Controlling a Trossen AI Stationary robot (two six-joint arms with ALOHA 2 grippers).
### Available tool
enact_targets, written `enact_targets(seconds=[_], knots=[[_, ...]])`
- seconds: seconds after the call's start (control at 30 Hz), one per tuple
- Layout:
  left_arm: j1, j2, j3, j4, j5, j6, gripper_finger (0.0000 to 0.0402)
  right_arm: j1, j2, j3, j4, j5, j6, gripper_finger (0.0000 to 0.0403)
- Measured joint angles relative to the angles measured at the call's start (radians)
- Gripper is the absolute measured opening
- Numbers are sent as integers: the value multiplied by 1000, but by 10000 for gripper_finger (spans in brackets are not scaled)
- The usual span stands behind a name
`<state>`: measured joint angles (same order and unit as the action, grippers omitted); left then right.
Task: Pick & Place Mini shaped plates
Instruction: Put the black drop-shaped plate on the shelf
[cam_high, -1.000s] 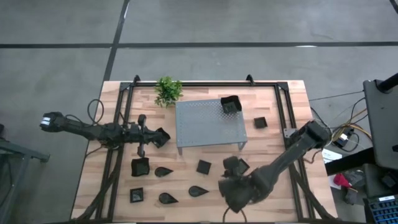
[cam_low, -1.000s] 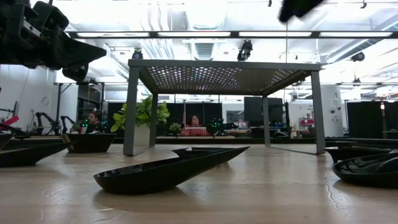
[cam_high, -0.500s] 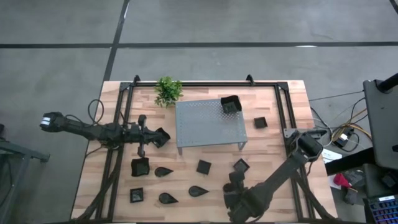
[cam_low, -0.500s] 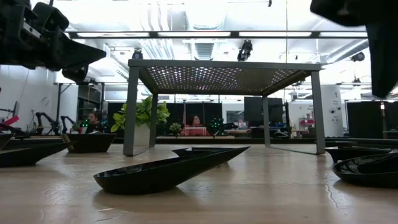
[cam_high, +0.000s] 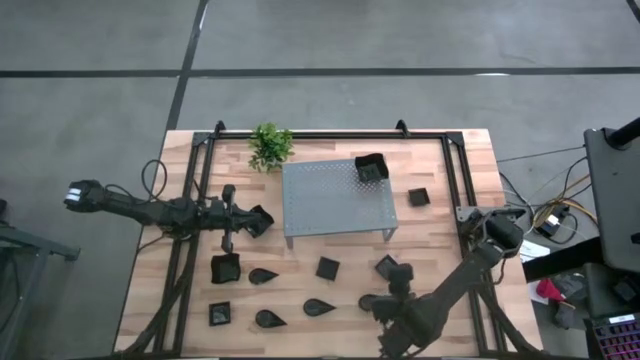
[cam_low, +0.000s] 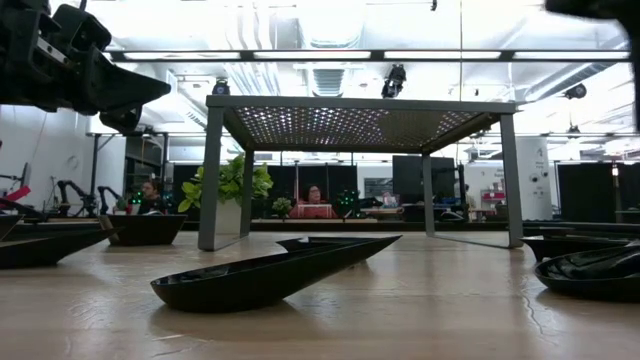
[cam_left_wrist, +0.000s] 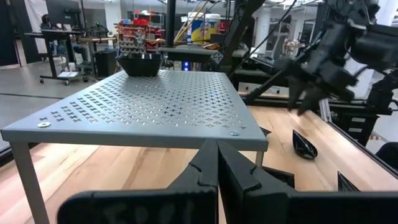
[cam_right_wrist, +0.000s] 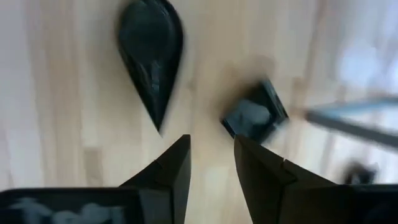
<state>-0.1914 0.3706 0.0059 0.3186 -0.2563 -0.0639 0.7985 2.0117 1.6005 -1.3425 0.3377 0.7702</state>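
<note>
Several mini shaped plates, glossy black, lie on the wooden table: squares (cam_high: 328, 267) (cam_high: 386, 267) (cam_high: 227, 268) and teardrops (cam_high: 263, 275) (cam_high: 318, 307). One square plate (cam_high: 370, 168) sits on the far right corner of the grey perforated stand (cam_high: 335, 198). My right gripper (cam_high: 383, 297) hangs open near the table's front edge and points down, nothing between its fingers (cam_right_wrist: 211, 146). Its wrist view shows a teardrop plate (cam_right_wrist: 151, 56) and a small square plate (cam_right_wrist: 255, 115) below it. My left gripper (cam_high: 258, 220) is shut, level, left of the stand (cam_left_wrist: 217, 165).
A small green potted plant (cam_high: 270, 145) stands at the far left of the stand. A black frame (cam_high: 200, 200) runs along the table's edges. Another small square plate (cam_high: 418, 197) lies right of the stand, and further plates (cam_high: 220, 314) (cam_high: 266, 319) lie at the front left.
My right gripper has shifted toward the table's right edge, sunk a little and tipped to point more steeply down. The square plate it partly covered now shows. No plate has moved.
</note>
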Motion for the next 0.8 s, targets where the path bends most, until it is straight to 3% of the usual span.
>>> enact_targets(seconds=[0.17, 0.43, 0.63, 0.8], knots=[[0, 0, 0, -2, 0, 0, 0, 34, -48, 0, -72, 49, 92, 105], [0, 0, 0, -7, 0, 0, 0, 43, -67, 0, -41, 118, 116, 95], [0, 0, 0, -9, 0, 0, 0, 40, -32, 0, 107, 114, -15, 100], [0, 0, 0, -16, 0, 0, 0, 33, 0, 0, 120, 112, -49, 101]])
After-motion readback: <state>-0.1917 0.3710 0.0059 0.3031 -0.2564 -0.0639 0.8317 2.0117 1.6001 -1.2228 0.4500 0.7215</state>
